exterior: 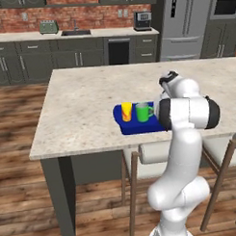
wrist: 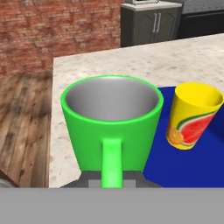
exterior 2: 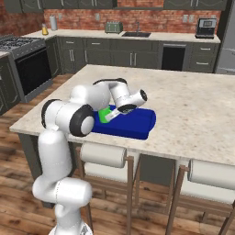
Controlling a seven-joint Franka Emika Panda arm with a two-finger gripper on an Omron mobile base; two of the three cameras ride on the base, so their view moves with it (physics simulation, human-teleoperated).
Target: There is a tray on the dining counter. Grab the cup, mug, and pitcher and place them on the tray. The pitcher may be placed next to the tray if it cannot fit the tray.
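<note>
Green is the mug [wrist: 111, 127], and the hand [exterior 2: 111, 115] is nearly closed on its loop handle, as the hand view suggests. The mug is held over the blue tray [exterior 2: 137, 123], near the tray's left end; it is not yet set down. The yellow cup [exterior: 126, 111], with a watermelon picture, stands upright just beside it on the tray. The tray lies near the front edge of the bench [exterior: 90, 106], toward its left part.

So I judge that the cup is done and the mug is almost done: the hand must still move it further, set it down and let go. The pitcher is left.

Two stools [exterior 2: 104, 156] stand under the front edge. A toaster [exterior: 48, 27] and a coffee machine [exterior: 142, 21] stand on the far cabinet run, well apart. The cup stays close to the mug, so the hand should draw back with care.
</note>
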